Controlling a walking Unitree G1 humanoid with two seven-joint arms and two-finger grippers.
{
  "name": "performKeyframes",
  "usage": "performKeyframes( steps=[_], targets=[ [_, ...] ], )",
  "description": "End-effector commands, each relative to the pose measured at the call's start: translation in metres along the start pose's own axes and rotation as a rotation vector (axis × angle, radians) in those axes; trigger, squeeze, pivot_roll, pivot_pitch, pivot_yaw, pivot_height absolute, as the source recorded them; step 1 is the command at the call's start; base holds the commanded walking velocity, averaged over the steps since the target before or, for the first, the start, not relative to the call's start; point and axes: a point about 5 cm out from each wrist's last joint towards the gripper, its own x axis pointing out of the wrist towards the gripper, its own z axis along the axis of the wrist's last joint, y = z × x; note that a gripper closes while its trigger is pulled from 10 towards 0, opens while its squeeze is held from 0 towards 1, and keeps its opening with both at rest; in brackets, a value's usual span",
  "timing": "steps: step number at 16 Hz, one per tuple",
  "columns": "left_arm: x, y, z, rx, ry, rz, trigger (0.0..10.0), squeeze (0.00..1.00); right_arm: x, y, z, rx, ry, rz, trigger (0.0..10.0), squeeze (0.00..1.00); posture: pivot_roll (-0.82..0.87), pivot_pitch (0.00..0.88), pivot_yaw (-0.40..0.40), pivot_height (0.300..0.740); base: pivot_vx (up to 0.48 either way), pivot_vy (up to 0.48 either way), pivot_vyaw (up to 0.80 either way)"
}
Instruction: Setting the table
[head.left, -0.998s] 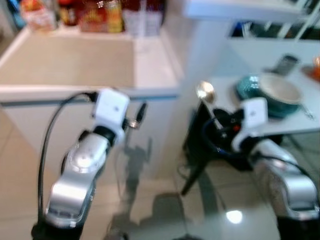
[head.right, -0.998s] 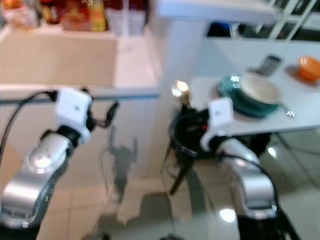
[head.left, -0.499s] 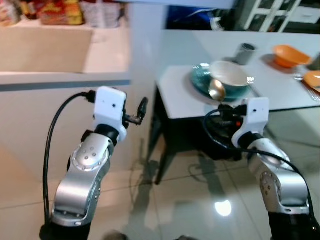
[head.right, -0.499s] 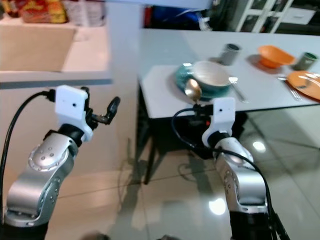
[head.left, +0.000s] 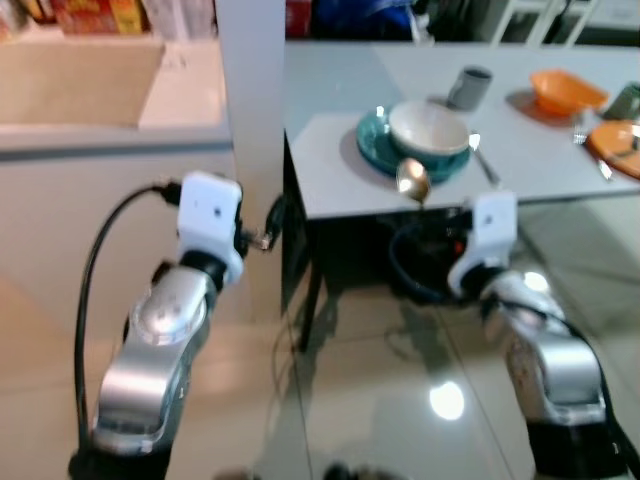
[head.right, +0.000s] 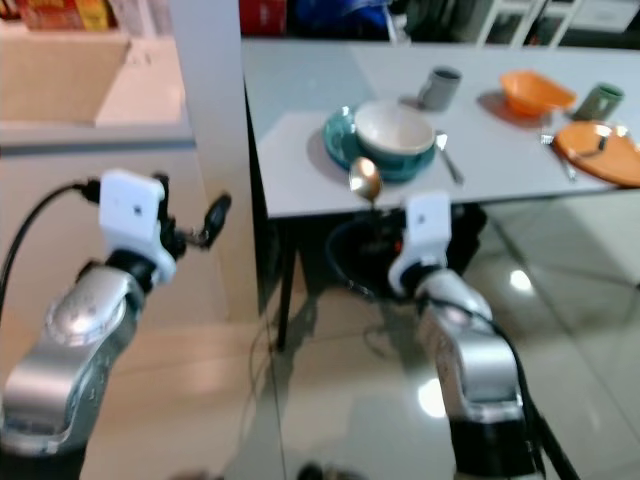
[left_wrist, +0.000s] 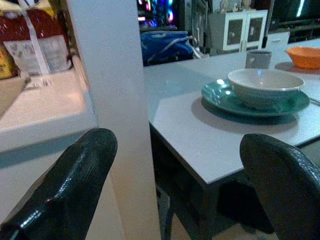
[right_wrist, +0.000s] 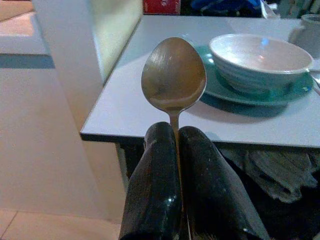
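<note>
My right gripper (right_wrist: 176, 134) is shut on a metal spoon (right_wrist: 173, 74), held upright with its bowl up, just short of the near edge of the grey dining table (head.left: 350, 185). The spoon (head.left: 412, 180) shows in front of a white bowl (head.left: 429, 127) resting on a teal plate (head.left: 375, 147). My left gripper (left_wrist: 175, 165) is open with nothing between its black fingers (left_wrist: 70, 185), raised beside a white pillar (head.left: 250, 90). A piece of cutlery (head.left: 485, 160) lies to the right of the teal plate.
Farther back on the table stand a grey cup (head.left: 470, 86), an orange bowl (head.left: 566, 92), an orange plate (head.left: 618, 145) and a green mug (head.right: 600, 100). A beige counter (head.left: 80, 95) with packages lies to the left. Dark bags (head.left: 420, 270) lie under the table on the glossy tile floor.
The camera has swung right and a little farther back, bringing the dining table into fuller view. My right gripper still holds the spoon upright, now nearer the table's edge. The left gripper stays open.
</note>
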Motion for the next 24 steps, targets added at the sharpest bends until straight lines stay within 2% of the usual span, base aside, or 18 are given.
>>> performKeyframes(
  steps=[1, 3, 9, 18, 19, 21, 24],
  targets=[
    [-0.001, -0.001, 0.000, -0.004, -0.001, -0.012, 10.0, 0.00, 0.002, 0.001, 0.004, -0.017, -0.010, 0.001, 10.0, 0.00, 0.00, 0.085, -0.084, 0.740, 0.409, 0.000, 0.80],
    [-0.001, -0.002, 0.000, -0.009, -0.004, -0.020, 10.0, 0.00, 0.002, 0.000, 0.006, 0.019, -0.031, -0.019, 10.0, 0.00, 0.00, 0.082, -0.084, 0.740, 0.407, 0.000, 0.00],
    [-0.002, -0.003, 0.000, -0.006, -0.005, -0.037, 10.0, 0.00, 0.003, -0.002, 0.005, 0.007, -0.027, -0.020, 10.0, 0.00, 0.00, 0.069, -0.089, 0.740, 0.406, 0.000, 0.00],
    [-0.006, -0.003, -0.002, 0.006, 0.014, -0.038, 10.0, 0.00, 0.009, 0.005, 0.000, 0.039, 0.013, 0.031, 10.0, 0.00, 0.01, 0.066, -0.093, 0.740, 0.389, 0.000, 0.00],
    [-0.007, 0.000, -0.006, 0.027, 0.042, -0.028, 10.0, 0.00, 0.014, 0.006, -0.003, 0.066, 0.028, 0.030, 10.0, 0.00, 0.01, 0.078, -0.097, 0.740, 0.000, 0.000, 0.00],
    [-0.010, 0.002, -0.005, 0.023, 0.038, -0.037, 10.0, 0.00, 0.021, 0.007, -0.002, 0.076, 0.025, 0.040, 10.0, 0.00, 0.02, 0.090, -0.098, 0.740, 0.000, 0.000, 0.00],
    [-0.017, -0.006, -0.005, 0.050, 0.037, -0.167, 10.0, 0.00, 0.040, 0.007, -0.002, 0.084, 0.047, 0.021, 10.0, 0.00, 0.02, 0.124, -0.098, 0.740, 0.000, 0.000, 0.00]
  ],
)
